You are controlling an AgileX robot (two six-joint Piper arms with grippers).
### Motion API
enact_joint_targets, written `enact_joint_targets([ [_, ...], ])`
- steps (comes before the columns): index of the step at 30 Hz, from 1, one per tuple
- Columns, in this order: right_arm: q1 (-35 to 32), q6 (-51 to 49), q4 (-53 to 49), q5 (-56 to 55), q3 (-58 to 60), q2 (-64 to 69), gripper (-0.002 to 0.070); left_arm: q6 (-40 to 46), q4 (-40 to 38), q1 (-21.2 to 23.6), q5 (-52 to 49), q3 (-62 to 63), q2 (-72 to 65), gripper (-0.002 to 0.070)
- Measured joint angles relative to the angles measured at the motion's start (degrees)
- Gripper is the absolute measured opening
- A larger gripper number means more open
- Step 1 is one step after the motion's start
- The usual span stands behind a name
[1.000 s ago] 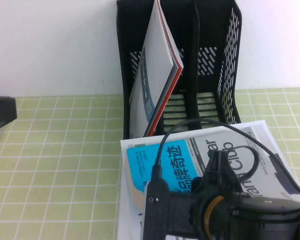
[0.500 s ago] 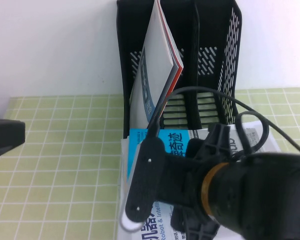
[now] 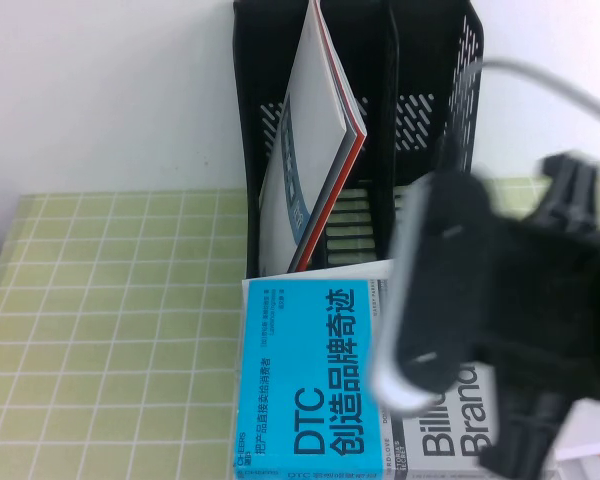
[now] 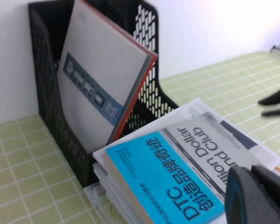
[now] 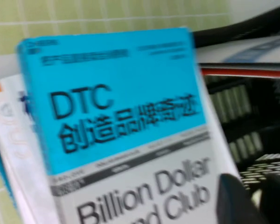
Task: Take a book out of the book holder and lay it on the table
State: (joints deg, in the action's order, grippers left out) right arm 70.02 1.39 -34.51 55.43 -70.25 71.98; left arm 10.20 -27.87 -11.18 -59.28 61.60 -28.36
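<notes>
Book (image 3: 315, 375): now lying flat at table (image 3: 110, 330) near edge, fronting book holder (image 3: 420, 110).
Right gripper (image 3: 525, 440): rising clear of cover; finger state undeterminable.
Left gripper (image 4: 259, 198): hovering high, off to the left of book; finger state undeterminable.

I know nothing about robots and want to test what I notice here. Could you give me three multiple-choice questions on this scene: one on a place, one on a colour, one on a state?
1. Where is the book?
A. Upright in the holder
B. Flat on a pile of papers in front of the holder
C. Under the holder

2. What colour is the book's half printed "DTC"?
A. Red
B. Cyan
C. Yellow

3. How does the magazine in the holder stand?
A. Leaning at a tilt
B. Lying flat
C. Rolled up

Answers:
1 B: its cover faces up on the papers, outside the holder.
2 B: "DTC" sits on the cyan half, and the other half is grey.
3 A: it slants across its compartment.

The left gripper is high up, off to the left of the book. The right gripper is by its grey half.
</notes>
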Motion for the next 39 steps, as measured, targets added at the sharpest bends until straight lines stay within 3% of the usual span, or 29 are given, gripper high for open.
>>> enact_joint_targets([
  [2,0.00,-0.32,-0.01,0.66,0.00,-3.65,0.0053,0.00,-0.47,0.00,0.00,-2.25,4.00,-0.0003],
  [7,0.00,-0.62,3.69,1.53,2.96,-11.77,0.0010,-2.41,-0.88,0.00,-0.20,-10.43,13.49,-0.0003],
  [15,0.00,-4.47,8.39,-5.39,17.92,-21.68,0.0004,-2.88,-0.64,0.00,11.31,-28.03,21.20,-0.0003],
  [24,0.00,-7.60,8.39,-10.47,22.60,-26.45,0.0003,9.95,-0.55,0.00,25.79,-39.40,21.46,-0.0003],
  [39,0.00,-7.83,8.39,-11.08,22.60,-26.45,0.0002,11.38,-0.78,0.00,24.41,-43.33,21.46,-0.0003],
])
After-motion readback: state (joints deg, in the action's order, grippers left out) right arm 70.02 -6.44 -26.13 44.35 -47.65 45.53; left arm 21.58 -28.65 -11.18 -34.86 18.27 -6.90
